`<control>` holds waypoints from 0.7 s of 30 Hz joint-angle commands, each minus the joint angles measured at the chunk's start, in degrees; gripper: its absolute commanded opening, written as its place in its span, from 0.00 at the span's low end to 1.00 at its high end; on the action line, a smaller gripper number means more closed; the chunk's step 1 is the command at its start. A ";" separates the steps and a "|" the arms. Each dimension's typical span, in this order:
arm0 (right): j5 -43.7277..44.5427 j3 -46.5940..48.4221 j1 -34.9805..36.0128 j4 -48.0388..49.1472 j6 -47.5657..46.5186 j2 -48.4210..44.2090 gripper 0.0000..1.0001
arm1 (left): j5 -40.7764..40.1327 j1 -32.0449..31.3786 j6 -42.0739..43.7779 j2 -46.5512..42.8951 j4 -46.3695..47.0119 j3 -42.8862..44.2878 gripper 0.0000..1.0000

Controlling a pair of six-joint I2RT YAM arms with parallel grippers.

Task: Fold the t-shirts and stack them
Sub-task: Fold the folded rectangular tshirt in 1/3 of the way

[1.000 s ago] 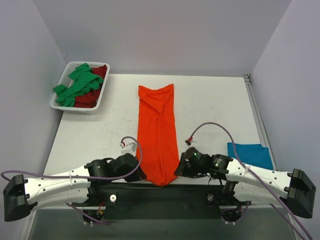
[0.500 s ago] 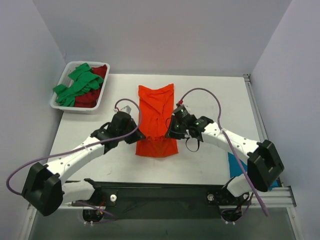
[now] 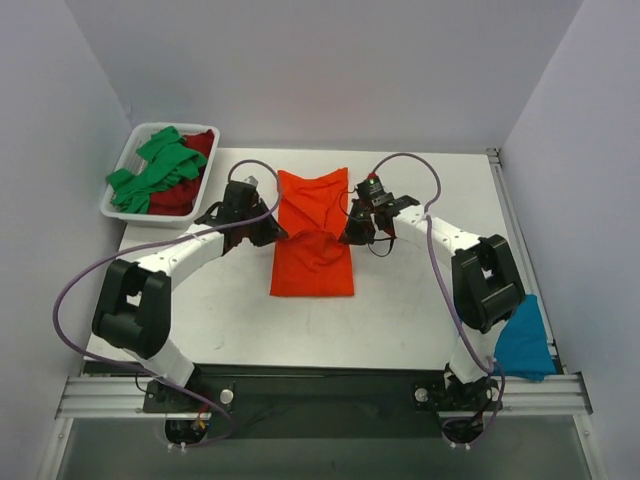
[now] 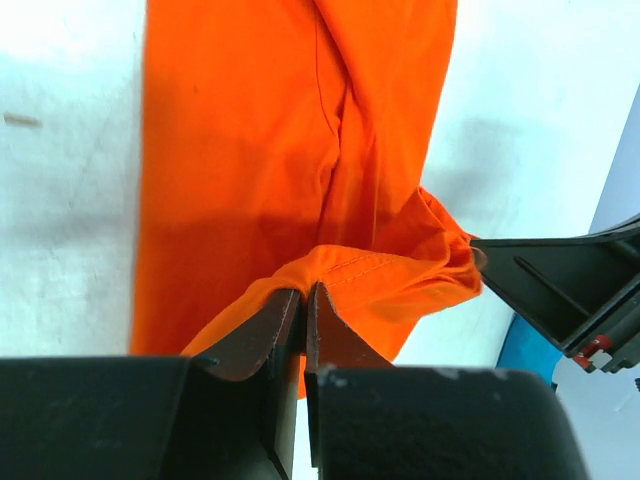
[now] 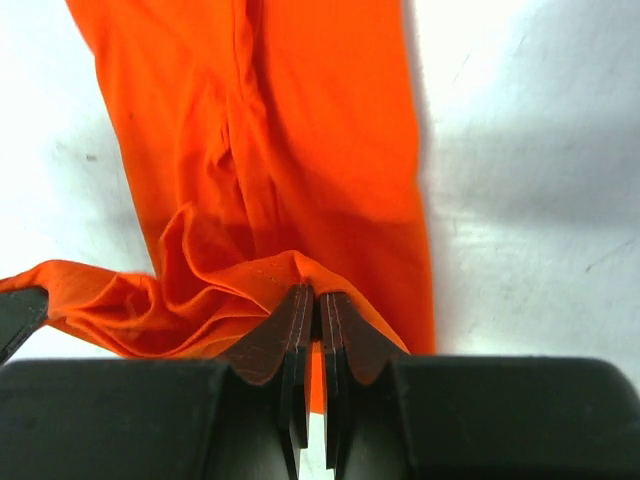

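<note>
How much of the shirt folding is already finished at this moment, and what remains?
Done: the teal shirt lies aside on the right, apparently folded. In hand: the orange shirt is narrowed lengthwise, and the left gripper and right gripper pinch its hem, doubled over the far half. Left: finishing this fold, stacking, and the green shirt and dark red shirt, both bunched in the tray.

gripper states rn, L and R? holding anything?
Left gripper: closed, pinching a hem edge of the orange t-shirt.
Right gripper: closed, pinching the same shirt's hem on the opposite side.
</note>
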 commanded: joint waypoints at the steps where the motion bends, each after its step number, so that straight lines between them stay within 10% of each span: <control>1: -2.81 4.41 -1.67 -0.25 -1.21 2.26 0.00 | 3.23 1.73 2.35 2.97 3.94 5.48 0.00; 17: -7.82 11.18 -7.83 -0.25 -2.79 10.53 0.00 | 7.53 5.16 4.11 16.33 3.32 16.12 0.01; 21: -10.28 14.34 -9.41 -0.51 -3.75 13.51 0.25 | 7.88 6.74 4.37 19.75 4.12 17.80 0.23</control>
